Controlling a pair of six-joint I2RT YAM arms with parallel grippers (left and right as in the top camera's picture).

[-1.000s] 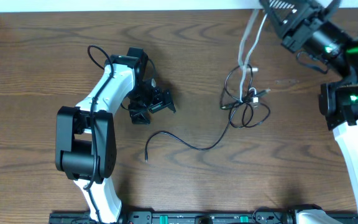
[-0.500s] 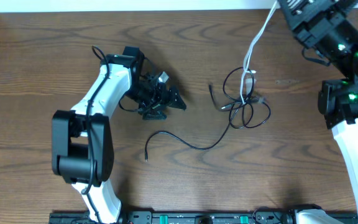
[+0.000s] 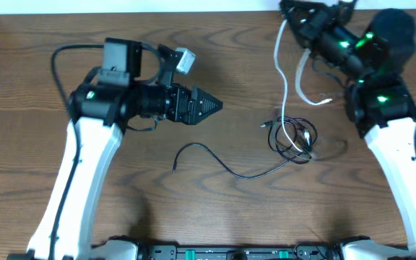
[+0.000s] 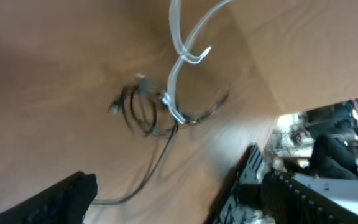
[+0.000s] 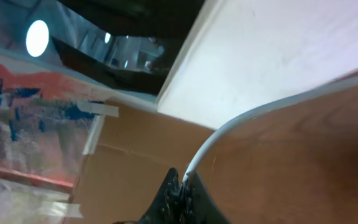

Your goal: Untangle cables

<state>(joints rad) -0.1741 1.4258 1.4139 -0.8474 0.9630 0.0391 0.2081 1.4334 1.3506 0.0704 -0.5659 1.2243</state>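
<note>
A white cable (image 3: 283, 72) hangs from my right gripper (image 3: 289, 13), which is shut on its upper end at the table's back edge. In the right wrist view the white cable (image 5: 247, 124) runs out from the pinched fingertips (image 5: 180, 190). Its lower part runs into a knot of black cables (image 3: 295, 138) on the table. One black cable's tail (image 3: 222, 165) trails left from the knot. My left gripper (image 3: 209, 107) is raised left of the knot, pointing toward it. In the left wrist view its fingers (image 4: 67, 198) stand wide apart and empty, with the knot (image 4: 143, 112) ahead.
A white wall (image 3: 136, 6) borders the table's far edge. The right arm's white link (image 3: 403, 173) stands to the right of the knot. The left arm (image 3: 78, 166) spans the left side of the table.
My left gripper swung up and right, turning toward the knot. The right gripper shifted left along the back edge with the white cable, and the black knot slid slightly right and toward the front.
</note>
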